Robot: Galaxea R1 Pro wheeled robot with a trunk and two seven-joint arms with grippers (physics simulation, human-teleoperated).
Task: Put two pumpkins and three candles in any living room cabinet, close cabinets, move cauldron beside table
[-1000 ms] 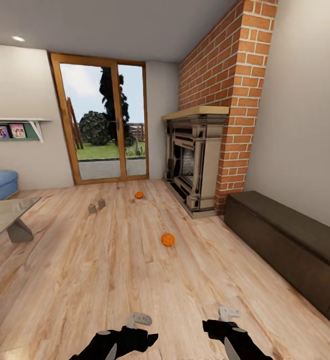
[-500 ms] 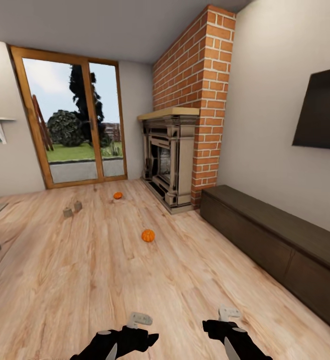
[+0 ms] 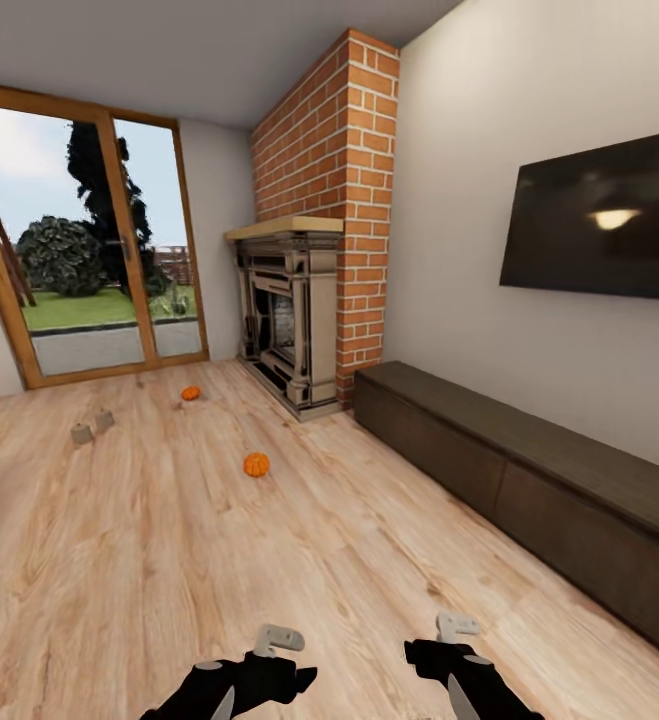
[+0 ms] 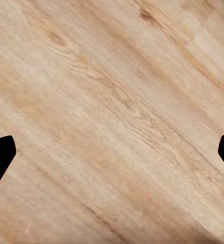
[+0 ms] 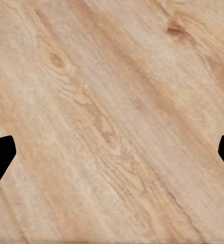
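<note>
Two small orange ribbed pumpkins point(image 3: 256, 464) point(image 3: 190, 393) lay apart on the light plank floor point(image 3: 169, 560); the long dark brown cabinet point(image 3: 529, 480) stood shut. Both pincers, left point(image 4: 112, 152) and right point(image 5: 112, 152), hung wide, empty.

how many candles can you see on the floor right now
2. Both stand close together on the wood floor near the glass door: one candle, the other candle just beyond it. A third may be out of view.

My head camera looks forward and down across the plank floor point(image 3: 169, 560) toward the cabinet point(image 3: 529, 480). Both wrist cameras face straight down, close above that same floor, boards showing between their spread jaws.
</note>
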